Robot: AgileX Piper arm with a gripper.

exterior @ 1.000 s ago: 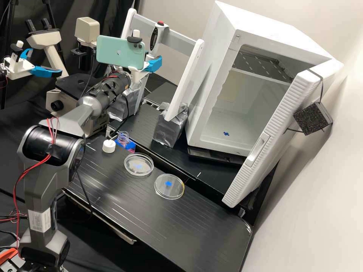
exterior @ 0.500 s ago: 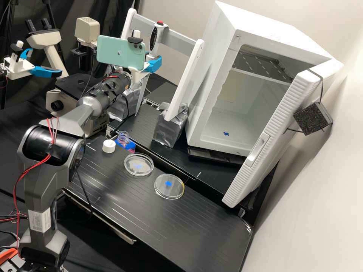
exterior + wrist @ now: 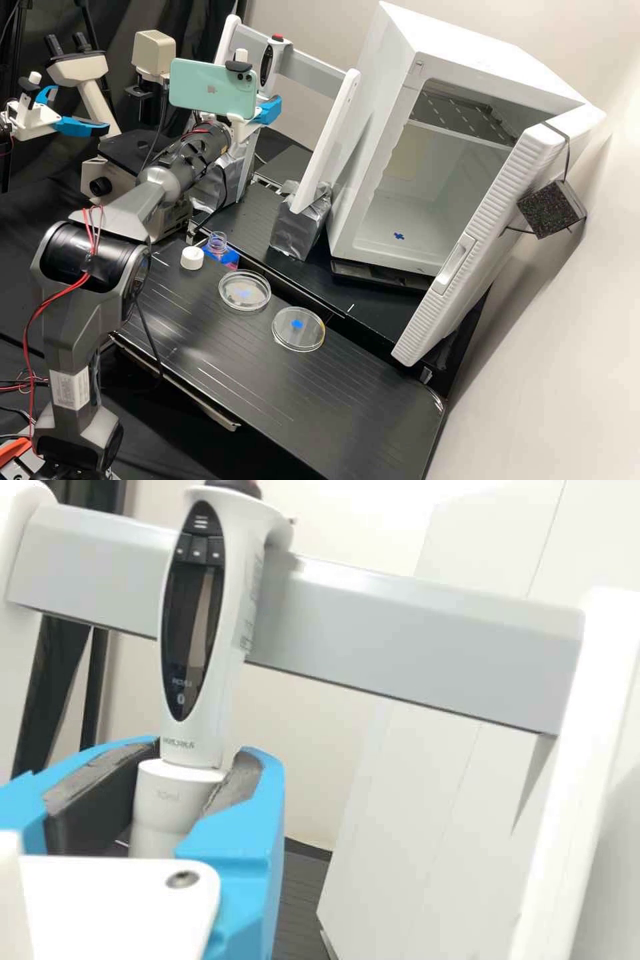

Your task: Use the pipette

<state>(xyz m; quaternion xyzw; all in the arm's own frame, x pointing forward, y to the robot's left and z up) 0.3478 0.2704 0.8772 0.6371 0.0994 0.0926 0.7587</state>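
From my station, I logged the gripper (image 3: 270,112) at the rack, behind the mint-green phone (image 3: 207,90) in the high view. The electronic pipette (image 3: 190,630) stood nearly upright, slightly tilted, by the grey crossbar (image 3: 430,650); I could not tell whether the two touched. In the wrist view, the jaws were drawn in around the pipette's lower collar, dark pads (image 3: 95,800) on either side, holding it. Bench: white cap (image 3: 192,258) near an uncapped clear bottle (image 3: 218,245), pink liquid low in it. Two round clear dishes, one (image 3: 245,291) nearer the bottle, the other (image 3: 298,329) farther off. White cabinet (image 3: 380,73), door (image 3: 487,220) open.
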